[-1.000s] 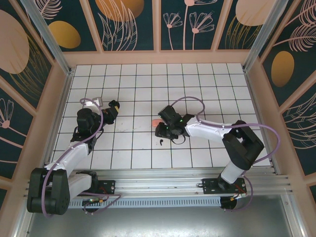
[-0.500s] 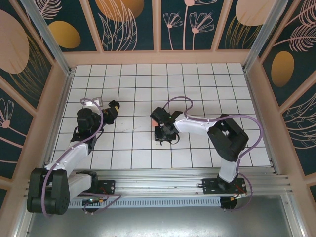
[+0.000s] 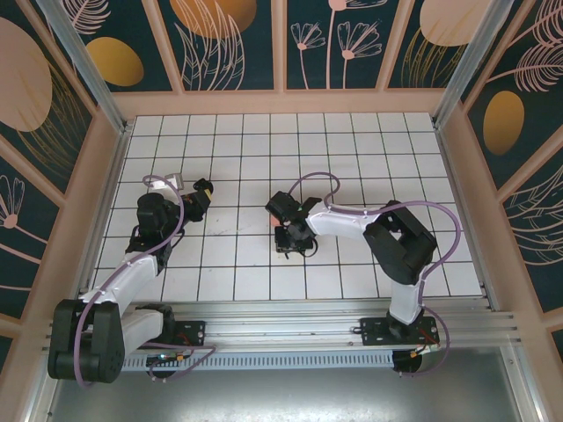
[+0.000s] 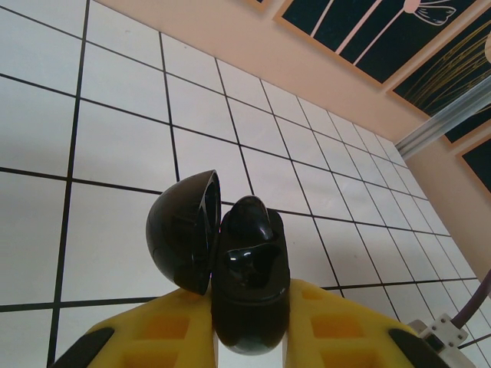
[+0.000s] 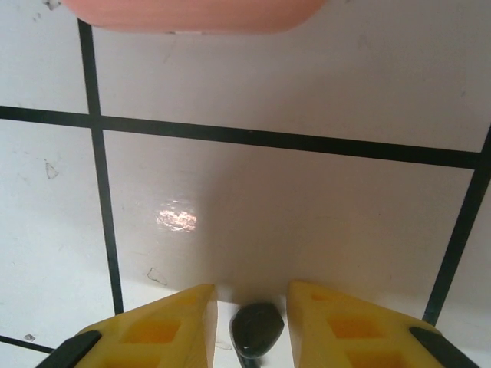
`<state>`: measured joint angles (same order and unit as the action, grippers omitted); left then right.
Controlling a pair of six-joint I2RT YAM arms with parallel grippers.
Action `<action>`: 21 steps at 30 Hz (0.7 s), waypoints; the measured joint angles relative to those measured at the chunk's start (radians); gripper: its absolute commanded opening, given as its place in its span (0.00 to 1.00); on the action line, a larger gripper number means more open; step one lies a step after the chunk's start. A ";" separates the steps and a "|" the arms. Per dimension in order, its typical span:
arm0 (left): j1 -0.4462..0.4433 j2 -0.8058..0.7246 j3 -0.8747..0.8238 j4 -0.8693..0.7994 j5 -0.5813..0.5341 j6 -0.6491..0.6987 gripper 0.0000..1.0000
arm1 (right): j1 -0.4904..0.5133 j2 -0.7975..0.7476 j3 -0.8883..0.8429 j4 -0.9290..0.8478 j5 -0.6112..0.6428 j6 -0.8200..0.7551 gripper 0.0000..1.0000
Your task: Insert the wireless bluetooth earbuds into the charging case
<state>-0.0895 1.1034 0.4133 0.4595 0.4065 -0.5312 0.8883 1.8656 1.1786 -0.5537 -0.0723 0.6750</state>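
My left gripper point(image 4: 249, 310) is shut on a black charging case point(image 4: 251, 264) and holds it above the tiles, its lid point(image 4: 180, 238) swung open to the left. From above, that gripper point(image 3: 201, 190) sits at the left of the floor. My right gripper point(image 5: 252, 303) is down at the tile surface, its yellow fingers point(image 5: 169, 330) on either side of a small black earbud point(image 5: 258, 328). A thin gap shows on the earbud's left side. In the top view the right gripper point(image 3: 284, 239) is near the floor's middle.
A salmon-pink rounded object point(image 5: 192, 14) lies just ahead of the right gripper, a tile line between them. Pink walls point(image 3: 281, 102) fence the white tiled floor point(image 3: 369, 167), which is open on the near side.
The right arm has swung left and settled low over the black earbud, its jaws narrowing around it. The left arm and the case have stayed still.
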 measured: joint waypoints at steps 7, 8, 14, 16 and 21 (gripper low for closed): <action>0.000 0.000 0.000 0.000 0.000 0.000 0.21 | 0.006 0.003 0.004 -0.016 0.004 -0.007 0.28; 0.000 0.000 0.000 0.000 0.000 0.000 0.21 | 0.006 0.003 0.005 -0.018 0.005 -0.008 0.26; 0.000 0.000 0.000 0.000 0.000 0.000 0.21 | 0.011 0.004 0.008 -0.030 0.012 -0.012 0.23; 0.000 0.000 0.000 0.000 0.000 0.000 0.21 | 0.013 0.004 0.008 -0.030 0.015 -0.011 0.22; 0.000 0.000 0.000 0.000 0.002 0.000 0.21 | 0.015 -0.014 -0.005 -0.003 0.028 -0.008 0.22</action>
<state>-0.0895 1.1030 0.4133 0.4595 0.4084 -0.5312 0.9035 1.8515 1.1732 -0.5568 -0.0444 0.6674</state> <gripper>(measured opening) 0.215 0.219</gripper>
